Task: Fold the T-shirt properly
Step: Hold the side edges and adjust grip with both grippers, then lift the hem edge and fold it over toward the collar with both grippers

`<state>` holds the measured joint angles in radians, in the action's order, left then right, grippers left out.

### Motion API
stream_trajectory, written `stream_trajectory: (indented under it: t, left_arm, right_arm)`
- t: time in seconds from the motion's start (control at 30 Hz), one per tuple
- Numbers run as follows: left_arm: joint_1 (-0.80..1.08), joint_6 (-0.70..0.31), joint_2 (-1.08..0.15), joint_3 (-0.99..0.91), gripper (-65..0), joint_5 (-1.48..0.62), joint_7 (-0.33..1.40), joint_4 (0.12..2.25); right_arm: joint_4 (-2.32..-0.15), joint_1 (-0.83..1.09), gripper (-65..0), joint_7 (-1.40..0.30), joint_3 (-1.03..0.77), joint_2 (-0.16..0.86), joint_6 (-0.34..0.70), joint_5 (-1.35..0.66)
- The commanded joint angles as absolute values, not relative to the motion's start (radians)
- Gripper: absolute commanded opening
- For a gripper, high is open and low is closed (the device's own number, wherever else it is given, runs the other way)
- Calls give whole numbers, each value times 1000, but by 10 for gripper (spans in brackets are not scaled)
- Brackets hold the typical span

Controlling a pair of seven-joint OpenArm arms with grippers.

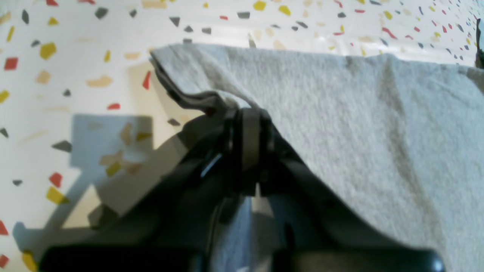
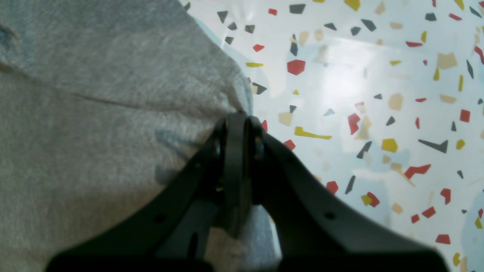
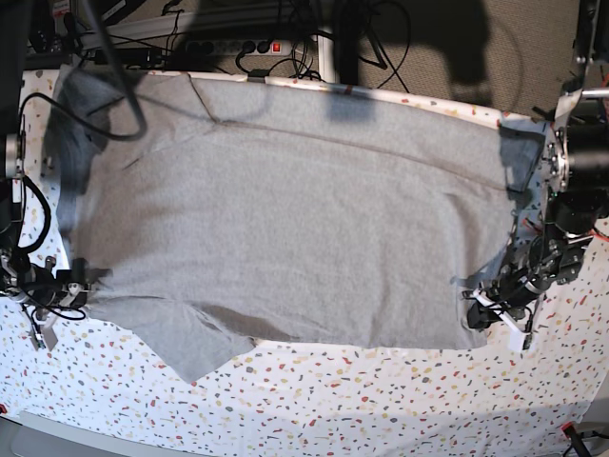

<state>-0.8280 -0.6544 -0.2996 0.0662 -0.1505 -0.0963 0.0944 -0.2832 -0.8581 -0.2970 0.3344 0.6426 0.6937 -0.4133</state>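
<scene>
The heather-grey T-shirt [image 3: 285,219] lies spread wide across the table, plain side up, with no lettering showing. One sleeve hangs toward the front left. My left gripper [image 3: 473,309] is at the shirt's front right corner. In the left wrist view the left gripper [image 1: 249,113] is shut on a folded edge of the shirt [image 1: 359,113], lifting it slightly. My right gripper [image 3: 84,286] is at the shirt's left edge. In the right wrist view the right gripper [image 2: 239,117] is shut on the shirt's edge [image 2: 94,94].
The table top [image 3: 381,400] is white with coloured speckles and shows bare along the front. A power strip [image 3: 233,45] and cables lie behind the table's back edge. A black cable [image 3: 114,86] loops over the shirt's back left corner.
</scene>
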Motion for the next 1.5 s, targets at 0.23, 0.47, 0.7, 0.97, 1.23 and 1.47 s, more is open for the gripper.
stream_trajectory:
  t: [0.23, 0.47, 0.7, 0.97, 1.23, 1.47]
  left_arm:
    - [-864, -659, -312, 66, -650, -164, -68, 210]
    - [-840, -660, -315, 66, -650, -211, -76, 224]
    - [-757, -661, -325, 66, -650, -221, -79, 296]
    - [-553, -689, -390, 66, -650, -389, 12, 627]
    - [-323, -537, -469, 43, -650, -402, 80, 1031]
    - [-208, -496, -468, -118, -650, -402, 143, 1193]
  right_arm:
    - [-303, -894, -650, -276, 329, 665, 698, -489]
    - [-450, -807, -650, -270, 329, 708, 698, -569]
    - [-837, -578, -650, -302, 327, 781, 698, -709]
    - [-1097, -368, -650, -380, 190, 828, 657, -719]
    - [-1254, -126, -650, -387, -30, 828, 657, -734]
    - [-1418, 62, -650, -414, -191, 828, 657, -741]
